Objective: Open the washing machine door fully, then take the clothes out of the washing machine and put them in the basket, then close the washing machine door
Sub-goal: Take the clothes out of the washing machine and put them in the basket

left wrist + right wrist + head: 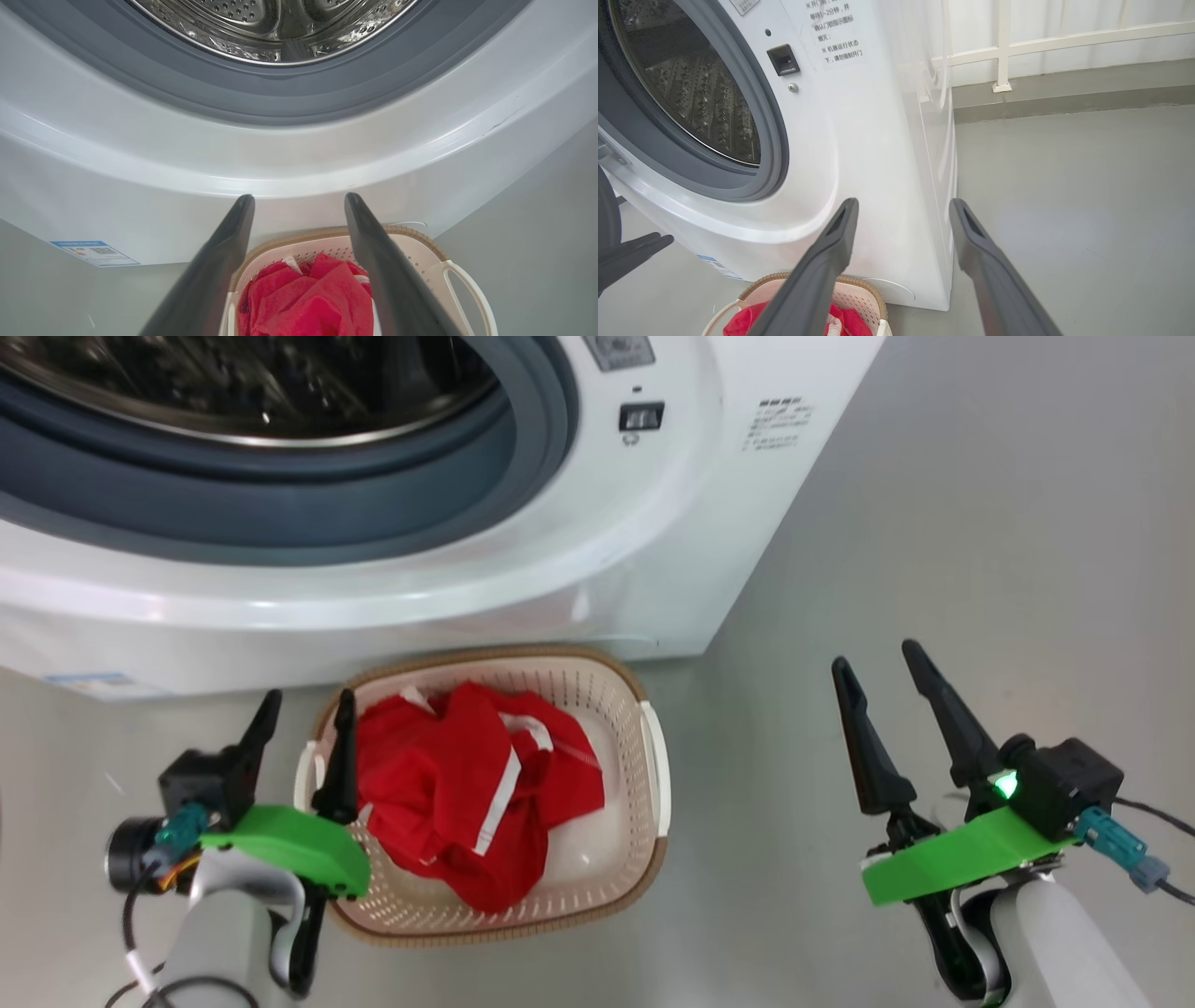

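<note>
The washing machine (597,551) fills the top of the head view, its drum mouth (243,392) uncovered; no cloth shows in the part of the steel drum (280,23) that I see. I cannot make out the washing machine door. Just before the machine, the cream basket (653,747) stands on the floor with the red, white-striped clothes (467,784) lying in it. My left gripper (308,709) hangs open and empty over the basket's left rim. In the left wrist view its fingers (299,198) frame the clothes (308,298). My right gripper (876,658) is open and empty over bare floor right of the basket.
Grey floor (980,523) stretches to the right of the machine. A white railing (1004,46) and a low kerb run along the far wall. A blue label (93,252) sits low on the machine's front. Cables trail from both wrists.
</note>
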### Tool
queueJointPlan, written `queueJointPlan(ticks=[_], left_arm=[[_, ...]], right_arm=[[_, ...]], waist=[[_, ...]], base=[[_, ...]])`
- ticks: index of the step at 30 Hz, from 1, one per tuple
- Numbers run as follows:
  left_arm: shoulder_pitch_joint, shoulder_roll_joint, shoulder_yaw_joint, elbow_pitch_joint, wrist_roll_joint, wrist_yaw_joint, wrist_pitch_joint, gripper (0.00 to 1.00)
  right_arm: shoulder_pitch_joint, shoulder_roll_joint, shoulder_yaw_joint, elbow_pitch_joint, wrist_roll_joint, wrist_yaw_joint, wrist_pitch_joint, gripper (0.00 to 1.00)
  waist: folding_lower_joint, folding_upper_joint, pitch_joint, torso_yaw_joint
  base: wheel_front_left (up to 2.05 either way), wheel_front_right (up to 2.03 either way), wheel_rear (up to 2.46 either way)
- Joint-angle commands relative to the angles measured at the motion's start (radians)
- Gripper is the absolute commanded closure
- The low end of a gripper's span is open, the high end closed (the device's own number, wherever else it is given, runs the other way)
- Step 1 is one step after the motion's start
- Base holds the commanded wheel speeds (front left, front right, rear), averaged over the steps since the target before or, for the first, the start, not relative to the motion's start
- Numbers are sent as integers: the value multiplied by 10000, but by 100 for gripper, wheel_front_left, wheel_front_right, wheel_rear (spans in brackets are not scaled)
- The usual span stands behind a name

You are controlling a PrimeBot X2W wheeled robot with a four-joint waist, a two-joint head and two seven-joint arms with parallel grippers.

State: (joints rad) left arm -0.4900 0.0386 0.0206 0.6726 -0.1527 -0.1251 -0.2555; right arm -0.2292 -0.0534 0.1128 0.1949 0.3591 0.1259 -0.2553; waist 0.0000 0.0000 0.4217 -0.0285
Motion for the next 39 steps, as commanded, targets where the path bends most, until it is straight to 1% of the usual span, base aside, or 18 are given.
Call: queueJointPlan(ticks=[1, 12, 32, 39], left_arm=[[333, 248, 379, -365, 11, -55, -63, 0], [1665, 216, 1035, -2075, 147, -55, -63, 0], [3778, 146, 1348, -5010, 449, -55, -63, 0], [4251, 136, 1418, -5532, 395, -55, -63, 0]], right_arm=[[223, 32, 222, -180, -106, 48, -65, 0], [955, -110, 128, -153, -22, 48, -65, 0], [1975, -306, -199, -330, 68, 48, -65, 0], [2078, -298, -246, -377, 77, 48, -65, 0]], waist=[[0, 0, -531, 34], [0, 0, -1642, 42], [0, 0, -2558, 102], [0, 0, -2603, 52]], base=[[0, 0, 0], [0, 0, 0], [0, 0, 0], [0, 0, 0]])
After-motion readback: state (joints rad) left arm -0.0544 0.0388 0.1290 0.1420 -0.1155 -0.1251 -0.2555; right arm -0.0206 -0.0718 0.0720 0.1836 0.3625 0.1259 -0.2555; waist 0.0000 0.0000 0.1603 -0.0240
